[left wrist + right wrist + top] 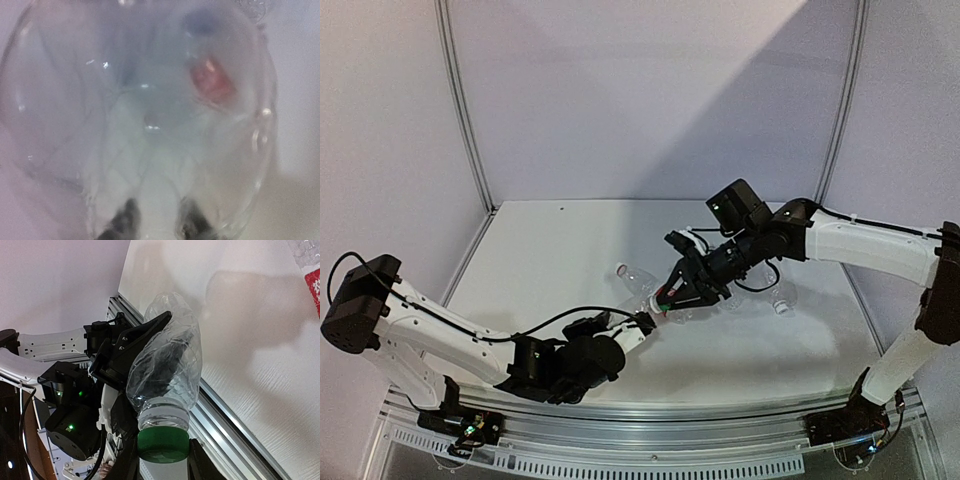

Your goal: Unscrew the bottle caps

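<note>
Gripper [163, 461], right, tight on green cap [163, 444]

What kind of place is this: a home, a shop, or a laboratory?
Most likely a robot lab test cell: a white table boxed in by pale panels on metal posts, with a left arm and right arm mounted on an aluminium rail.

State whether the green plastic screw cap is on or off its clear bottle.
On: green plastic screw cap sits on the clear plastic bottle's neck.
</note>
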Motion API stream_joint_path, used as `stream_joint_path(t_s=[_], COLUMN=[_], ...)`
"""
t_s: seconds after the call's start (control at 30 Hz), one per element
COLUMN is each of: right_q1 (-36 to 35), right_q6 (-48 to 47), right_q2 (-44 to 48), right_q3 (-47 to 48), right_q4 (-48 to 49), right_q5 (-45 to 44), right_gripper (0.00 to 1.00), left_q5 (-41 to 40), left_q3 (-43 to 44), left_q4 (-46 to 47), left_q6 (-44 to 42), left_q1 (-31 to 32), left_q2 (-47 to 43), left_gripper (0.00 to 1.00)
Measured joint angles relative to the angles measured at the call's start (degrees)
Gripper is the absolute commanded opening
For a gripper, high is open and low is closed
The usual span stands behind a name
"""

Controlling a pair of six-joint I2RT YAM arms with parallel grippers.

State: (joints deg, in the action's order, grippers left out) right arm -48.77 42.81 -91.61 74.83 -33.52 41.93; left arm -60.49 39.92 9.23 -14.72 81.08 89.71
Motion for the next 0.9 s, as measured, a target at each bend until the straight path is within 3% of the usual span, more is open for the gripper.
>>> stream_joint_path(t_s=[0.17, 0.3, 0.4, 0.5, 0.57, 0.67, 0.77, 0.9], right_q1=[-0.1, -0.9, -2.3, -4.1, -5.7, -9.1, -13.2, -16.2], right_q6=[-3.1, -13.0, -26.1, -40.7, -55.7, -77.1, -92.6, -104.6], right_q2=[-0.5, -0.5, 0.0, 2.9, 6.6, 9.6, 7.8, 4.5], right_q3=[1.8, 4.3, 4.8, 0.9, -5.1, -11.1, -10.9, -10.4], right_q4=[-1.8, -4.5, -4.5, -0.5, 4.6, 9.6, 12.2, 14.7], right_q5=[-1.1, -5.0, -10.0, -13.7, -16.4, -22.9, -30.1, -36.0], right_gripper=[0.20, 0.19, 0.19, 0.31, 0.39, 0.39, 0.39, 0.42], left_q5=[0.0, 0.5, 1.4, 2.3, 3.6, 5.7, 6.4, 6.4], left_q3=[0.0, 0.0, 0.0, 0.0, 0.0, 0.0, -0.2, -0.6], left_q4=[0.1, 0.9, 1.0, 0.9, 0.6, -0.8, -1.9, -3.4], left_q6=[0.4, 0.7, 1.3, 1.5, 1.2, 1.0, 0.9, 1.0], left_q1=[0.0, -0.1, -0.4, -0.5, -0.5, 0.2, 0.2, 0.1], left_q2=[0.0, 0.0, 0.0, 0.0, 0.0, 0.0, 0.0, 0.0], left_gripper=[0.04, 0.04, 0.05, 0.05, 0.05, 0.05, 0.05, 0.05])
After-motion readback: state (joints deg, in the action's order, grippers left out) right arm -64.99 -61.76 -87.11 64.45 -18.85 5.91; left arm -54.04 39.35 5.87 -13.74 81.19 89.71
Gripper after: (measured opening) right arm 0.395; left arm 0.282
